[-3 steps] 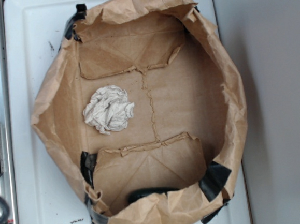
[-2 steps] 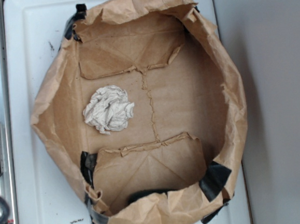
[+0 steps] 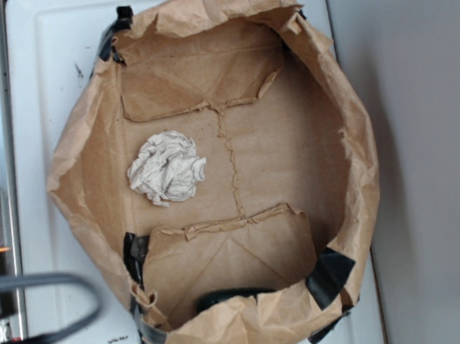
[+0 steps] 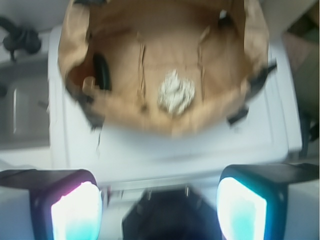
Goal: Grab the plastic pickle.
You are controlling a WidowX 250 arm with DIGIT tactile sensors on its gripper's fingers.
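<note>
**Pickle tucked at the bag's rim, jaws wide and empty**

We see a white table (image 3: 57,98) carrying a large brown paper bag (image 3: 354,130), folded open into a shallow basin with crumpled walls. Its corners are held by black tape patches (image 3: 328,276); in the exterior view they show at the top left, lower left and lower right of the rim.

On the bag's floor, left of the centre seam in the exterior view, lies a crumpled white paper ball (image 3: 167,167). It sits well apart from the plastic pickle (image 3: 224,297), which lies against the lower wall of the bag, mostly hidden by the folded rim there. The wrist view shows the plastic pickle more fully, as a dark elongated shape at the left end of the bag's interior, close to the wall, though that picture is blurred.

Our gripper (image 4: 160,212) hangs outside the bag, above the white table edge. Its jaws stand wide apart with nothing between them. In the exterior view we catch only a blurred dark cable (image 3: 42,314) at the lower left.
</note>
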